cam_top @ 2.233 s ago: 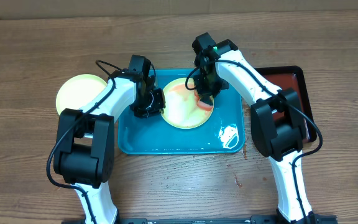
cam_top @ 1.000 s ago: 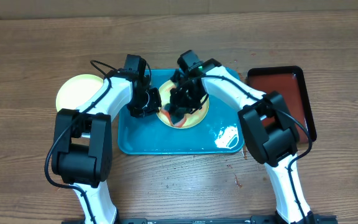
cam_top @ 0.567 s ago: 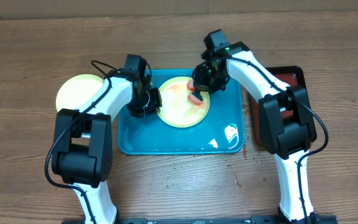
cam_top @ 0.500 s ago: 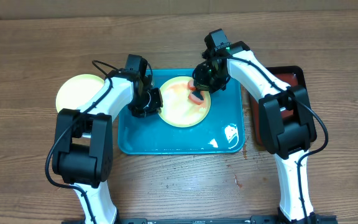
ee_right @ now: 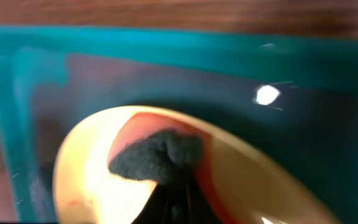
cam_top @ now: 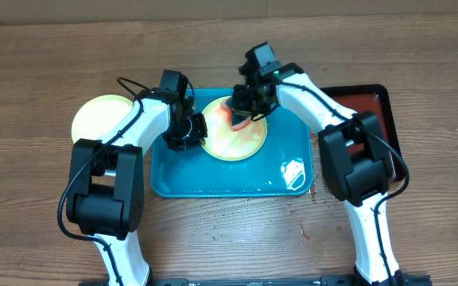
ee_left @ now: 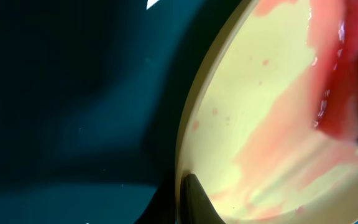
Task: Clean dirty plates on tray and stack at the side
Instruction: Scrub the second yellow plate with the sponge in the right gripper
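In the teal tray [cam_top: 213,181], the left end effector [cam_top: 191,132] pinched the dirty plate [cam_top: 235,141] by its rim to hold it steady while the right end effector [cam_top: 242,112], pinching a dark sponge [ee_right: 157,155], scrubbed red sauce [ee_left: 333,102].

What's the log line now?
left gripper shut on plate rim | right gripper shut on sponge, on sauce | plate in tray

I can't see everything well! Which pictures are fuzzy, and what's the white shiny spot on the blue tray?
Overhead: sharp; the white spot is light glaring off the teal tray. Right wrist: fuzzy all over, the dark sponge and plate look smeared, with another glare dot. Left wrist: very close up, the plate rim is soft and the red sauce is blurred.
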`<action>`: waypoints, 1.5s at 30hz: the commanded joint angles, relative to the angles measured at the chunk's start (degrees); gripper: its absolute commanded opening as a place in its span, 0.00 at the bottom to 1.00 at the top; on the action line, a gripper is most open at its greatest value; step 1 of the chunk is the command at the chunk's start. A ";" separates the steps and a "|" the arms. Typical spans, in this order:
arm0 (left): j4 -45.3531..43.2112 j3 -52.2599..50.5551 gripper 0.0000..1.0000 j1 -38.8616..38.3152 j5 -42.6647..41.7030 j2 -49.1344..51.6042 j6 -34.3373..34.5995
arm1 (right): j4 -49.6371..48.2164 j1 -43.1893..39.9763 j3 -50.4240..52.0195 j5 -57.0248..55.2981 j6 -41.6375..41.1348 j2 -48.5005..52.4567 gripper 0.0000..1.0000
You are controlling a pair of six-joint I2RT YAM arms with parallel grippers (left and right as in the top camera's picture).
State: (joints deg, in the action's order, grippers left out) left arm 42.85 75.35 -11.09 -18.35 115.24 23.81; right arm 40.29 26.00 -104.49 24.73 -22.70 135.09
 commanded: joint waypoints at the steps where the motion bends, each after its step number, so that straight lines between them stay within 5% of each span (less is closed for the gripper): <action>1: 0.61 -0.72 0.04 -0.15 0.26 1.01 -1.99 | -0.46 2.95 1.79 6.12 -1.40 2.69 0.04; 16: 0.61 -0.72 0.04 -0.15 0.26 1.01 -1.99 | -1.05 3.50 1.79 14.93 -2.43 2.69 0.04; 31: 0.57 -0.72 0.04 -0.15 0.28 1.01 -1.97 | 16.41 -6.27 1.62 -17.09 5.22 -1.70 0.04; 45: 0.59 -0.72 0.04 -0.15 0.28 1.01 -1.97 | 16.39 -3.93 3.17 -19.12 6.27 -5.11 0.04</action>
State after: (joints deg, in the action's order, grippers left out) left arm 42.57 75.35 -11.79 -19.99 115.31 23.38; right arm 56.80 21.87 -103.37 13.06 -16.69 130.93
